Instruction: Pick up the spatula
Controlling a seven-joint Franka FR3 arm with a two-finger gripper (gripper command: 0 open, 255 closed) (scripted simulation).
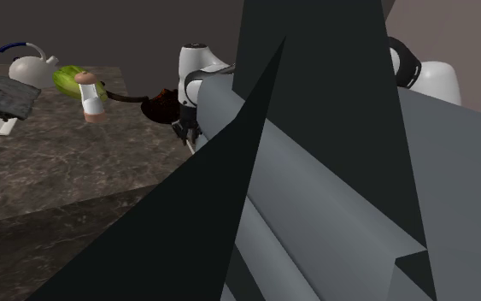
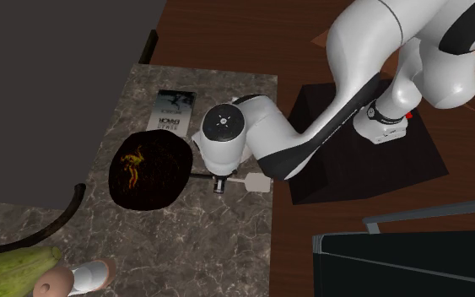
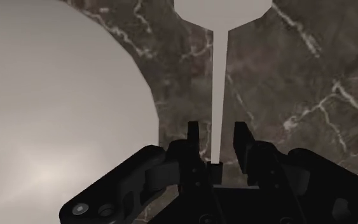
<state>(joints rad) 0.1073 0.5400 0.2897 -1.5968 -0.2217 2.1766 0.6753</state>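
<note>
The spatula (image 2: 257,183) lies flat on the dark marbled counter (image 2: 185,245), close to the counter edge that faces the black stand (image 2: 370,160). In the second exterior view its pale blade points toward that view's right, and its thin handle runs left beneath the wrist of the white arm (image 2: 252,139). The jaws are down over that handle and stand open — in the wrist view the two black fingers (image 3: 194,137) sit one on each side of the pale handle, with a sliver of counter showing between each finger and it, so nothing is clasped. Just beside the handle's end, on the second exterior view's left, rests a round black dish (image 2: 149,170) with an orange mark on it. In the wrist view a large round pale shape lies to one side of the fingers, apart from the handle. A printed booklet (image 2: 175,110) lies flat near the dish, by another edge of the counter. Well apart from the spatula, at the second exterior view's lower left, are a green vegetable (image 2: 12,268) and a small shaker (image 2: 88,274) with pinkish ends. In the shoulder view a white kettle (image 1: 29,68) with a blue handle stands just behind the vegetable — and large dark grey slabs (image 1: 332,171) cover that view's right half
</note>
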